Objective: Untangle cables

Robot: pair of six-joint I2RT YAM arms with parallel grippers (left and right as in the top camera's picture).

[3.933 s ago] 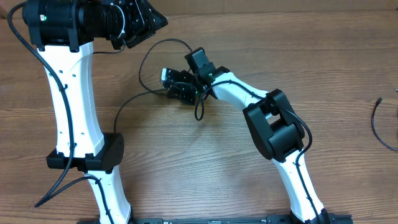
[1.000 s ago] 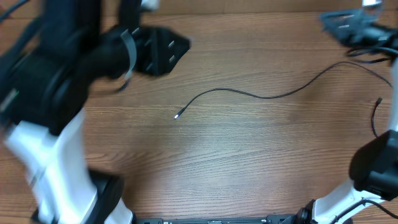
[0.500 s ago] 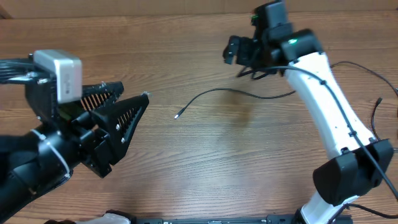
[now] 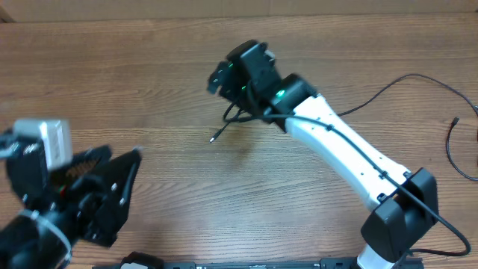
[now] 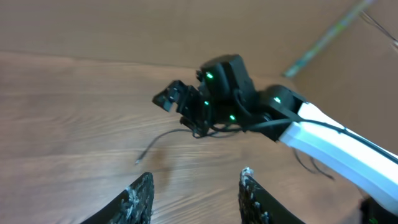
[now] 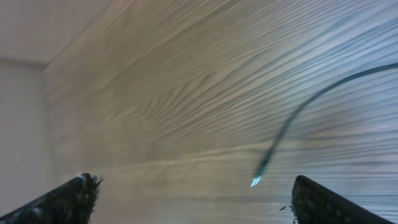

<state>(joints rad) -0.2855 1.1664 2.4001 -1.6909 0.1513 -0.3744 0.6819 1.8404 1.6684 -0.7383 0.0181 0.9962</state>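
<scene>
One of the cables (image 4: 388, 88), a thin black cord, lies across the wooden table. Its plug tip (image 4: 212, 139) points left, and the middle stretch is hidden under my right arm. A second cable (image 4: 450, 147) curls at the far right edge. My right gripper (image 4: 224, 91) hovers over the plug end, open. In the right wrist view the plug tip (image 6: 256, 180) shows on the table between the widely spread fingers (image 6: 74, 198), touching neither. My left gripper (image 4: 119, 161) is raised at the lower left, open and empty. Its fingers (image 5: 140, 199) frame bare wood, well short of the cable's tip (image 5: 138, 162).
My right arm (image 4: 336, 146) runs diagonally from the bottom right to the table's middle, carrying its own thicker black wiring. The left arm's body (image 4: 37, 217) fills the lower left corner near the camera. A pale wall borders the table's far edge (image 4: 239, 9).
My right gripper has risen from the table to above the cable's plug end. The left arm has risen toward the lower left. The cable now stretches off to the right.
</scene>
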